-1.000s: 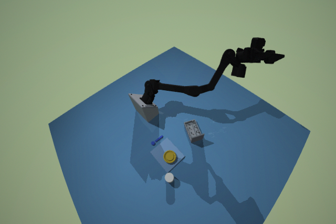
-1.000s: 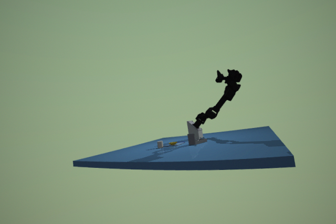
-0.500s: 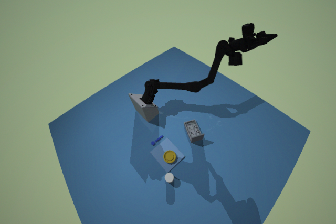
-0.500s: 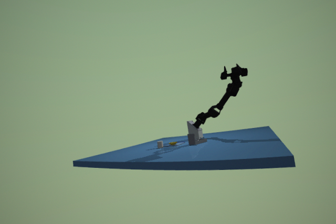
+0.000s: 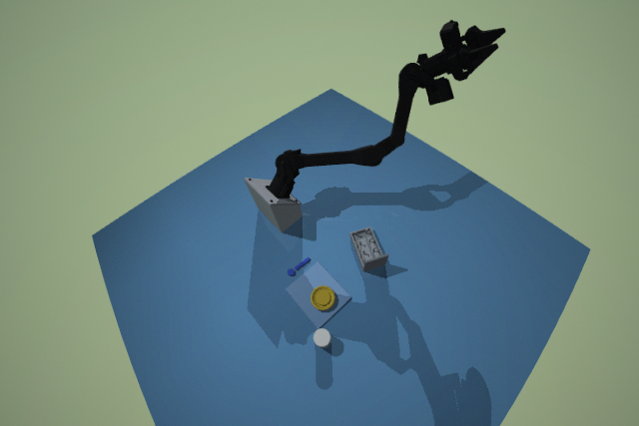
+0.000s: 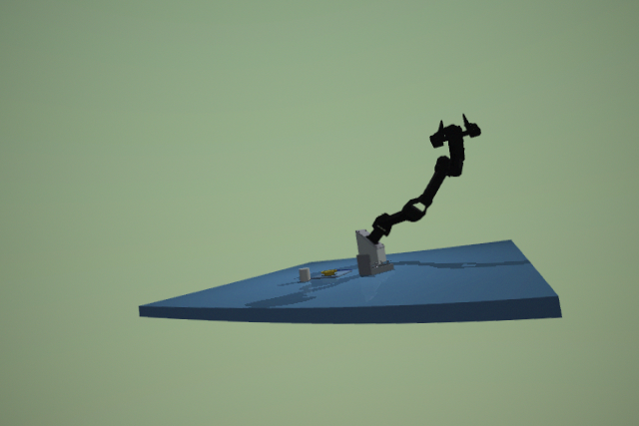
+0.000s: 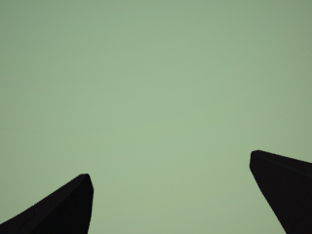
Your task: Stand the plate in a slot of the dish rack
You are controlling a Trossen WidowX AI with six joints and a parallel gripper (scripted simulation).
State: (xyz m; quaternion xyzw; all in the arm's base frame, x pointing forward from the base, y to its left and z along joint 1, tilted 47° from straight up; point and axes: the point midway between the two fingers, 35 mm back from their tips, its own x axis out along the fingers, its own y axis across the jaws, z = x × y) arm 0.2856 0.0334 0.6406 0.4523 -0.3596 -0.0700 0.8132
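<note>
A round yellow plate (image 5: 322, 297) (image 6: 328, 272) lies flat on a pale square board or cloth. The grey dish rack (image 5: 368, 248) (image 6: 380, 269) stands on the blue table, up and to the right of the plate in the top view, with a taller wall at one end. Its slots look empty, though the rails are small in view. My gripper (image 5: 500, 38) (image 6: 452, 118) (image 7: 174, 173) is open and empty, raised high in the air far from plate and rack. The wrist view shows only the two fingertips against a plain green background.
The pale square board (image 5: 305, 287) lies under the plate. A white cylinder (image 5: 321, 337) (image 6: 305, 274) stands just beyond the board's near corner. A small blue utensil-like object (image 5: 303, 263) lies by the board's upper left edge. The arm's grey base (image 5: 283, 213) (image 6: 368, 245) stands behind them.
</note>
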